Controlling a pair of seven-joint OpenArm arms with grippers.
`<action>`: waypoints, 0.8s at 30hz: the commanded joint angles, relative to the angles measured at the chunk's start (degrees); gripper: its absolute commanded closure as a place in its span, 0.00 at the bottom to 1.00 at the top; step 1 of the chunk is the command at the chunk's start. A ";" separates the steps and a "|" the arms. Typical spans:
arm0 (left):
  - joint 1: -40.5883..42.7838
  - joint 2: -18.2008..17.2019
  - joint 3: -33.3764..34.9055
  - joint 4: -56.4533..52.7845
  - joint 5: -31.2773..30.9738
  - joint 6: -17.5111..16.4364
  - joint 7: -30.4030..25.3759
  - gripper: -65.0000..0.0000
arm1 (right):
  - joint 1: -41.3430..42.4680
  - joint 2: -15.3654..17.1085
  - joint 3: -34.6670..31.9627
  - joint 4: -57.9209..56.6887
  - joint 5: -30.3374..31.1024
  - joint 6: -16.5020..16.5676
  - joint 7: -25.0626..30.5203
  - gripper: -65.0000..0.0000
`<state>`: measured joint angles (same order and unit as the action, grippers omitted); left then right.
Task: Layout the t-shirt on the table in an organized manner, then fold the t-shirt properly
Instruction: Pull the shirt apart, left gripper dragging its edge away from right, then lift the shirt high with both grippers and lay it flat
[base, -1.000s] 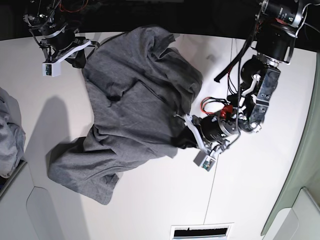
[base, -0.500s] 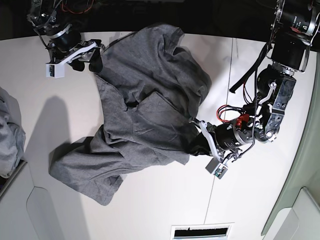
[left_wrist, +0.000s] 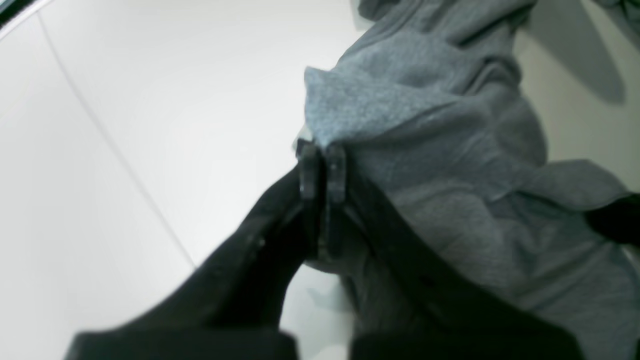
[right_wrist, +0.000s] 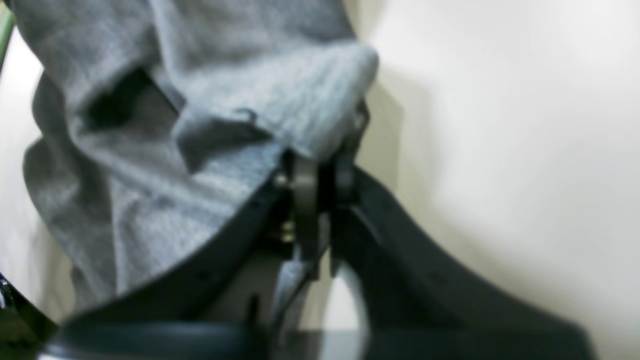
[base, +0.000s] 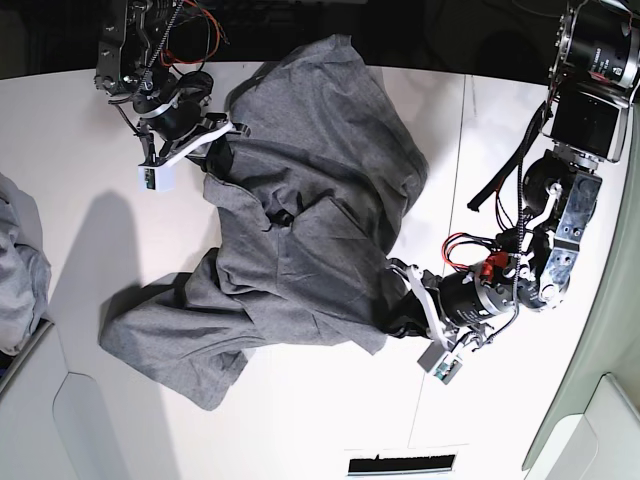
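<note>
The grey t-shirt (base: 300, 230) is pinched by both fingers on the counter (base: 330, 420): right gripper (base: 215, 150) at 10 o'clock, left gripper (base: 395, 310) at 4 o'clock, arms bent low

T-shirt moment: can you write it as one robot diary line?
heather-grey cotton t-shirt: crumpled on white table | left tool: shut on t-shirt | right tool: shut on t-shirt

Beyond the table's far edge a dark band (base: 330, 25) is running across the top of the base view, too dim to make out. A pale bluish-grey cloth pile (base: 18, 265) is lying at the left edge. A white slotted vent (base: 402, 464) is sitting at the bottom. A pale green curved panel (base: 600, 340) is lining the right side. Light is casting soft shadows.
</note>
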<state>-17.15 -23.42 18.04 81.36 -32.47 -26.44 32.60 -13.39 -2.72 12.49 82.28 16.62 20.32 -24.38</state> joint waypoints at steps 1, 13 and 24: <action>-2.19 -1.33 -0.39 1.11 0.24 0.11 -1.38 1.00 | -0.44 0.20 0.20 1.51 -2.95 -0.61 -2.36 1.00; -8.55 -11.15 -0.39 1.11 0.98 1.97 -1.68 1.00 | -0.44 10.32 4.72 20.63 -8.92 -0.63 -3.26 1.00; -15.06 -13.33 -0.39 1.11 0.79 3.74 2.47 1.00 | 5.75 21.27 10.62 22.43 -6.16 -0.63 -6.60 1.00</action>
<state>-30.63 -35.40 18.33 81.80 -31.70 -23.00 35.83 -7.90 17.78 22.72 103.77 10.17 19.68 -31.97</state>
